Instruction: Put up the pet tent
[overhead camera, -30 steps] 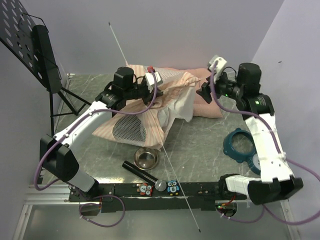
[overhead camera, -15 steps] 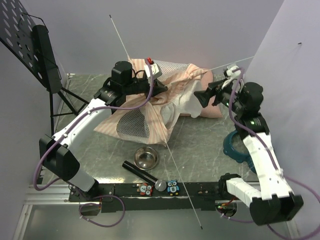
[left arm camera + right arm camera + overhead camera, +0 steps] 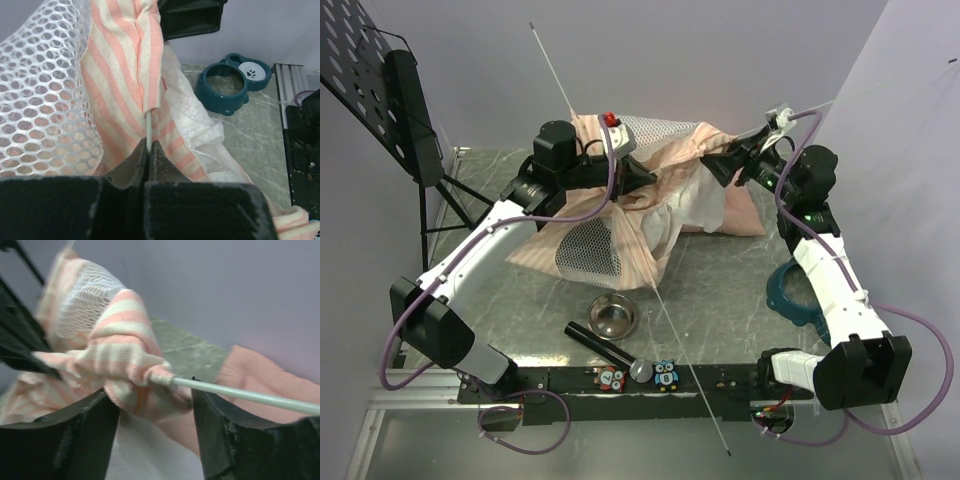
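**A:** Start at the near edge. What crowds it?

**B:** The rail (image 3: 720, 382) there carries two owl figures (image 3: 665, 374); whatever is printed on them is too small to read. The long pole (image 3: 685, 370) crosses that rail and its tip hangs past the edge at 5 o'clock. Just beyond lie a black tube (image 3: 600, 345) and a steel bowl (image 3: 613, 316).

**A:** Open room?

**B:** Bare surface (image 3: 720, 290) runs from the steel bowl out to the teal pet dish (image 3: 798, 292) at 4 o'clock. That dish shows a paw print (image 3: 252, 71), the only mark I can make out. A music stand (image 3: 380, 90) hems the 10 o'clock corner.

**A:** And the pet tent?

**B:** The pet tent (image 3: 605, 250) lies heaped from the centre toward 12 o'clock, its 3 o'clock end against the pink cushion (image 3: 745, 215). The left claw (image 3: 148, 145) is pinched narrow on a thin pole (image 3: 150, 125) where it leaves the striped sleeve. The right claw (image 3: 152, 400) is closing on a wad of striped fabric, jaws set fairly wide about it. A second pole (image 3: 250, 396) sticks out toward 2 o'clock, close to the side wall (image 3: 920, 150).

**A:** Changed since half a second ago?

**B:** The right claw has risen and gone farther back, coming up to that tent corner. The left claw has risen too, and the long pole's far tip has swung a touch toward 11 o'clock.
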Robot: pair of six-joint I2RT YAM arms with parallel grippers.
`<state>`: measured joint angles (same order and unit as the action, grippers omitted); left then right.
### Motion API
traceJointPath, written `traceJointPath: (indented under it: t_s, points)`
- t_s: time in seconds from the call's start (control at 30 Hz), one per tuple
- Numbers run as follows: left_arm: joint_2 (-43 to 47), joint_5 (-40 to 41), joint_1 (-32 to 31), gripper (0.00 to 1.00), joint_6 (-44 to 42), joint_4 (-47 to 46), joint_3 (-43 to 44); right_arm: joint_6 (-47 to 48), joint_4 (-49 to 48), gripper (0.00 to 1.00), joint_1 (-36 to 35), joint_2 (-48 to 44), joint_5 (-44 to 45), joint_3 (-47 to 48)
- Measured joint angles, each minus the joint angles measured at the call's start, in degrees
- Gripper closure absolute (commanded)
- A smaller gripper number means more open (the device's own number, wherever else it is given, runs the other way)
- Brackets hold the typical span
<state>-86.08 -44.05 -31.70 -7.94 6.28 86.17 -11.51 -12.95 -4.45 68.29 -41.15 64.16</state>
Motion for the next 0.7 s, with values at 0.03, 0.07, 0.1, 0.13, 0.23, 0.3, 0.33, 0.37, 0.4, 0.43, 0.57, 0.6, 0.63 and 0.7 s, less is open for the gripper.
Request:
traceJointPath:
  t_s: [0.03,0.07,0.1,0.13,0.23,0.3,0.33,0.37,0.4,0.43,0.57,0.6,0.63,0.7]
  points:
    - [0.15,-0.48,0.24,0.99,0.39,-0.22,-0.26,-1.31,-1.38,0.72,0.02,0.55,-1.92,0.31]
    - [0.28,-1.07,0.59,0.99,1.05,-0.66,-0.63,-1.88,-2.40,0.83,0.00,0.92,-3.34,0.59]
    - [0.44,-1.68,0.98,0.99,1.70,-1.03,-1.01,-2.58,-3.17,0.93,0.02,1.18,-4.74,1.03]
    - [0.66,-2.36,1.51,0.99,2.29,-1.55,-1.51,-3.10,-3.54,1.00,0.20,1.31,-5.77,1.49]
    - [1.44,-4.22,3.21,0.99,3.52,-2.58,-2.93,-4.11,-4.00,1.00,1.05,1.25,-7.67,2.47]
    - [2.21,-5.20,4.28,0.99,4.07,-3.19,-4.02,-5.03,-4.13,1.00,2.45,1.16,-8.72,3.21]
    - [2.64,-5.62,4.74,0.99,4.17,-3.67,-4.57,-5.73,-4.04,1.00,3.43,1.16,-9.40,3.85]
    - [2.95,-5.99,5.01,0.99,4.26,-4.11,-4.96,-6.73,-3.89,1.00,4.61,1.18,-9.90,4.70]
    - [3.17,-6.29,5.11,0.99,4.33,-4.90,-5.27,-7.58,-3.65,1.00,5.51,1.22,-10.47,5.66]
    - [3.26,-6.67,5.14,0.99,4.39,-5.95,-5.38,-9.05,-3.50,1.00,6.62,1.31,-11.23,7.34]
    - [2.80,-7.34,5.11,0.99,6.32,-11.13,-5.14,-13.94,-3.58,1.00,9.09,1.40,-13.25,14.84]
    - [2.40,-7.63,5.09,0.99,7.19,-12.57,-4.76,-15.08,-3.69,1.00,9.70,1.40,-13.66,17.03]
    - [1.64,-7.98,5.05,0.99,8.31,-14.40,-3.93,-16.11,-3.72,1.00,10.32,1.40,-13.94,19.19]
    - [0.00,-8.72,4.90,0.99,10.51,-18.18,-2.14,-18.21,-3.72,1.00,12.02,1.42,-14.56,23.39]
